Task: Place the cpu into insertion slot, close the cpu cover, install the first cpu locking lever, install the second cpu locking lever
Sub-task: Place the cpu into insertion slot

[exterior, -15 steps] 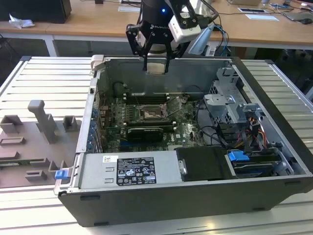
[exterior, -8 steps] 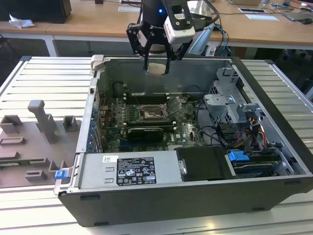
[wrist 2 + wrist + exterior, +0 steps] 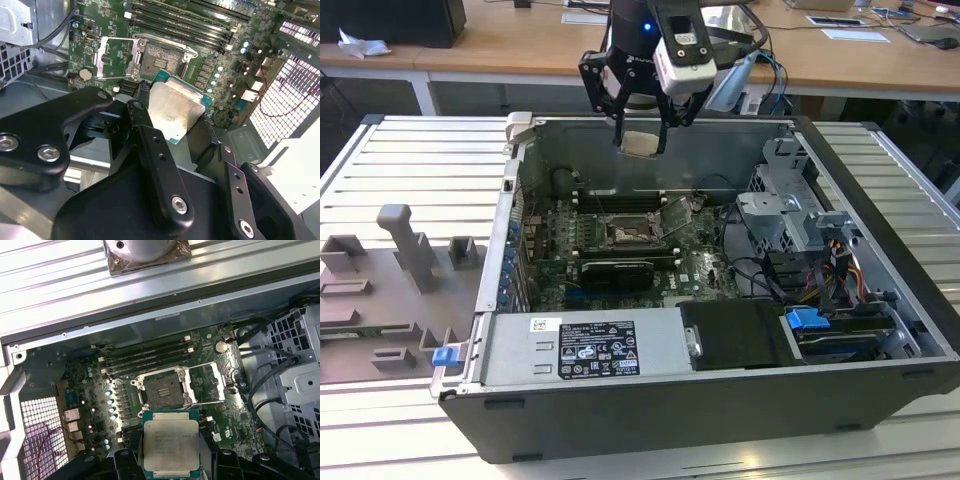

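My gripper [image 3: 640,138] hangs above the open computer case [image 3: 880,300], shut on the cpu [image 3: 640,144], a flat square chip with a silvery face. In both wrist views the cpu [image 3: 171,442] [image 3: 175,112] sits between the black fingers [image 3: 145,125], level and well clear of the board. The insertion slot [image 3: 161,390] [image 3: 161,59] [image 3: 623,232] lies below on the green board, its dark centre bare. The cpu cover [image 3: 206,384] [image 3: 112,57] is swung open to one side of the slot.
Long memory slots [image 3: 145,357] run beside the socket, and a black card [image 3: 615,270] lies in front of it. A drive cage [image 3: 790,205] and loose cables [image 3: 760,275] fill the exterior view's right. Grey fixture blocks [image 3: 405,245] stand outside at the left.
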`<state>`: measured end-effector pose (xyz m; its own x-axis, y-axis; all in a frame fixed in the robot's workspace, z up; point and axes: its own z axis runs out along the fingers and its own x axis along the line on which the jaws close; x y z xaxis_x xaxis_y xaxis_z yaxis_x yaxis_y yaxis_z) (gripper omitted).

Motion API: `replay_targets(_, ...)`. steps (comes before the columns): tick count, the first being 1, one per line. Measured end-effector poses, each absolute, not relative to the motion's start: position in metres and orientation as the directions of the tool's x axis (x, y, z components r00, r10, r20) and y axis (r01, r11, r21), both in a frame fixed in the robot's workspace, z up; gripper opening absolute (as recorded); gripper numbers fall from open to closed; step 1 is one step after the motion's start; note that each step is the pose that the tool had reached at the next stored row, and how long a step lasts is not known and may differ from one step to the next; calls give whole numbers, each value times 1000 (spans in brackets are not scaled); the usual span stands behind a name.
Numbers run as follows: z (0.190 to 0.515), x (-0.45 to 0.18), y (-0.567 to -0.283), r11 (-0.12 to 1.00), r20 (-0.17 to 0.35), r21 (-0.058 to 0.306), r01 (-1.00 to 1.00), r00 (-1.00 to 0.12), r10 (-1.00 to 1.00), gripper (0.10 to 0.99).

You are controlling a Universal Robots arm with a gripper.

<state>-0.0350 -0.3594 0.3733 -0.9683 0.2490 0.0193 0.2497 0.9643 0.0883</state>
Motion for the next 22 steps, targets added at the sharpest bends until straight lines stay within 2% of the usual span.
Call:
replay_targets(18,369,-35,-359,892,18,85,443,-896,443,541)
replay_targets(22,367,-35,-359,844,18,85,529,-848,530,541)
